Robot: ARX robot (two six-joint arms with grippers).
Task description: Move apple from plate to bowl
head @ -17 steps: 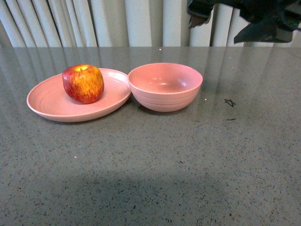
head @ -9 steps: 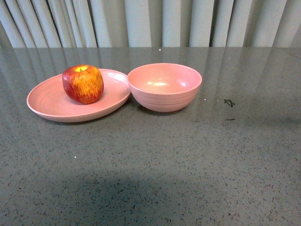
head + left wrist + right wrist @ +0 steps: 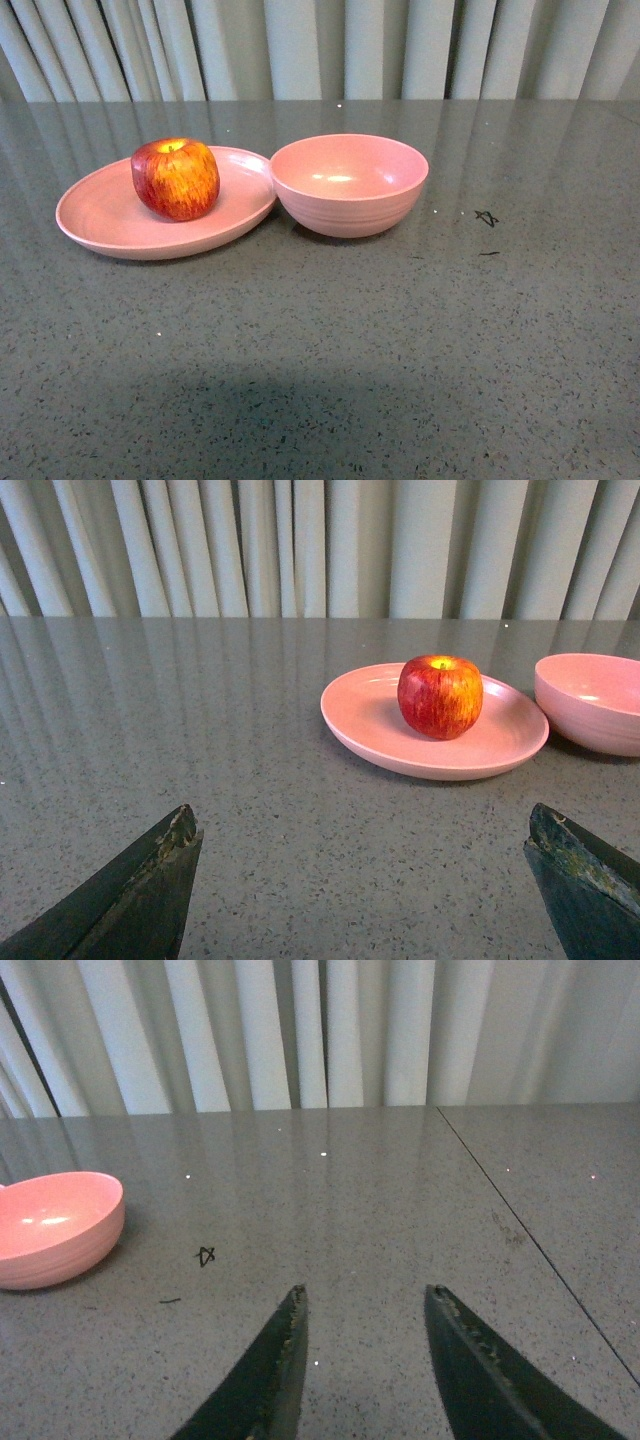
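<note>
The red and yellow apple (image 3: 175,178) sits on the shallow pink plate (image 3: 100,225) at the left of the front view. The deep pink bowl (image 3: 348,185) stands empty, touching the plate's right rim. Neither gripper shows in the front view. In the left wrist view the apple (image 3: 439,696) rests on the plate (image 3: 370,725), with the bowl (image 3: 592,702) beside it. My left gripper (image 3: 362,825) is open wide and empty, short of the plate over bare table. My right gripper (image 3: 366,1295) is closing and empty, with the bowl (image 3: 52,1227) off to one side.
The grey speckled table (image 3: 330,340) carries a small black scribble (image 3: 487,217) and a short dark mark (image 3: 490,253) right of the bowl. Pale curtains (image 3: 320,45) hang behind the table. A seam (image 3: 530,1240) runs across the tabletop in the right wrist view.
A dark arm at the upper right of the front view one second ago has gone out of view. The apple, plate and bowl stay in place.
</note>
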